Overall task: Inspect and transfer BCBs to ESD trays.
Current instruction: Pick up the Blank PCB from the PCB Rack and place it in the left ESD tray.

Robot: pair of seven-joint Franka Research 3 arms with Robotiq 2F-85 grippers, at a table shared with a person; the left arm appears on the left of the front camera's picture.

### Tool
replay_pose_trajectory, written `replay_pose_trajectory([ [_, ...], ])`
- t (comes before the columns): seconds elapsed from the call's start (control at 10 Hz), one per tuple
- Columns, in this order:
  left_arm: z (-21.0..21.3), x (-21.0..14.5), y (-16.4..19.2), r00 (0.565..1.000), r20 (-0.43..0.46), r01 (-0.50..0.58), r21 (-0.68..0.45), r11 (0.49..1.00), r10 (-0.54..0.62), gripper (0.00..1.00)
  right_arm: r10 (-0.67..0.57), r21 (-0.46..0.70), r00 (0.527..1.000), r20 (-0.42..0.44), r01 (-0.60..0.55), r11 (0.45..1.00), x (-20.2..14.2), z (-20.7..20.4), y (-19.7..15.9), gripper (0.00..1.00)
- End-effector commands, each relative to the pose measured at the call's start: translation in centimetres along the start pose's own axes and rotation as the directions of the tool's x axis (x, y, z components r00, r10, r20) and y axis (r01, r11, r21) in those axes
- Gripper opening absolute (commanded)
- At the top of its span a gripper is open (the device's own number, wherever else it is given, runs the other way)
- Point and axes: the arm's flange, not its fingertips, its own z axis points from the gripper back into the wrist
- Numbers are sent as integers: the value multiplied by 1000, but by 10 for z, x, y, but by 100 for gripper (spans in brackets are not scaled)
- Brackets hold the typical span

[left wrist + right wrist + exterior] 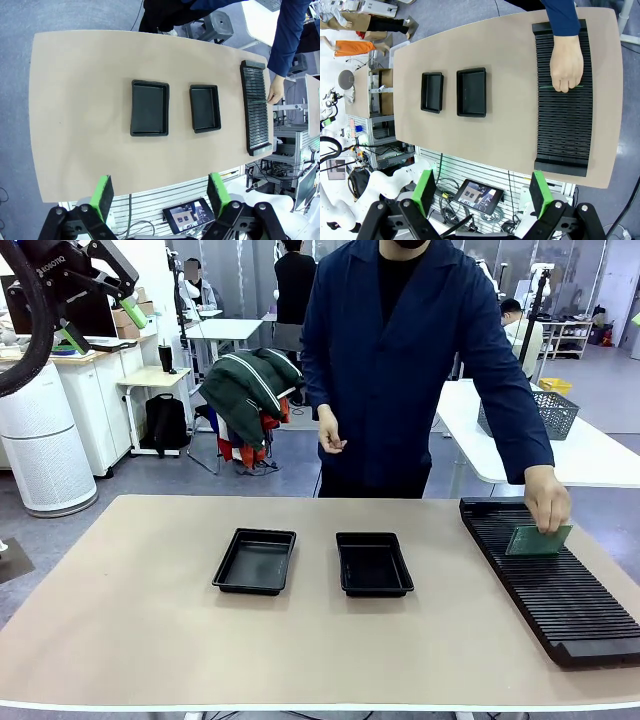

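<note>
Tan table (150, 620), person standing at the far side in a dark blue coat.

Two black trays sit side by side near the middle of the table, apart from each other. The left tray (255, 562) and the right tray (373, 564) both show bare black floors.

A long black slotted rack (560, 610) lies along the table's right side, running from near edge to far edge, well apart from the trays.

One green circuit board (536, 540) stands on edge across the rack's slots, in its far half and tilted a little. From the right wrist camera it reads as a thin green line under the knuckles. I cannot tell whether its lower edge is seated in a slot or just above it.

The person's hand (548, 505) reaches down over the rack, fingers curled and pinched on the board's top edge. The person's other hand (331, 435) hangs loosely curled at waist height, off the table. What it has hold of, if anything, I cannot tell.

The left gripper (160, 187) hovers high above the table's near edge, looking down on trays and rack. Its green-padded fingers are spread wide with nothing between them.

The right gripper (482, 187) is likewise high over the near edge, fingers wide apart, gripping nothing. Neither gripper touches the table or anything on it.
</note>
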Motion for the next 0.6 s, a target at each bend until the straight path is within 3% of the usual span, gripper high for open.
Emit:
replay_pose_trajectory([
  [0.0,1,-1,0,1000,1,0,0,1000,0,100,0,6,1000,2,0,1000,0,0,0,100],
  [0.5,1,-1,0,1000,1,0,0,1000,0,100,0,6,1000,2,0,1000,0,0,0,100],
])
